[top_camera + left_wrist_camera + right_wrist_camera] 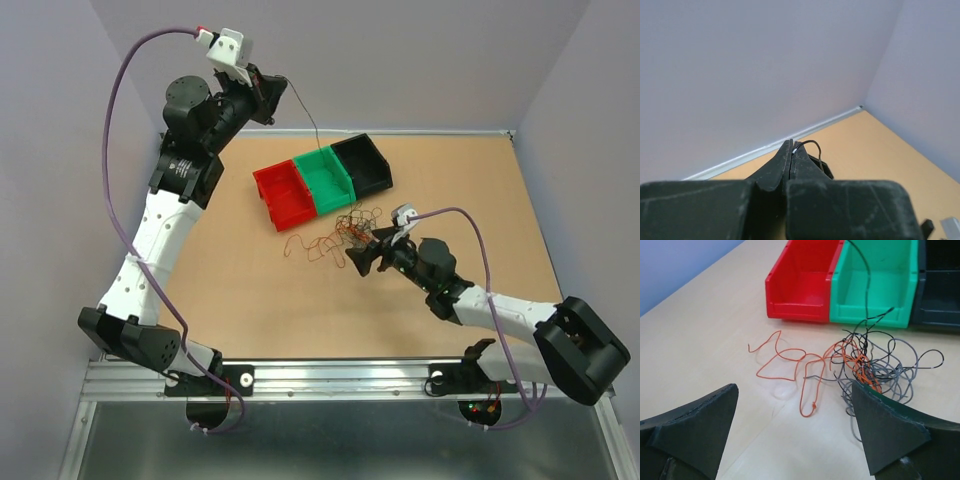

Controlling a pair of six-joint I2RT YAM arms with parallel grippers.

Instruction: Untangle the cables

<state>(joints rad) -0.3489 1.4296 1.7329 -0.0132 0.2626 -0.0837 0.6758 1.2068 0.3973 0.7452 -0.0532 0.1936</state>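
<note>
the left tool (791, 150) is pinching one black wire (305, 116) tightly high above the counter (240, 290), while the right tool (794, 395), jaws apart, is hovering by the tangled cables (867, 362) lying before the bins (800, 307), so pinning the heap while lifting slowly looks wise.
</note>
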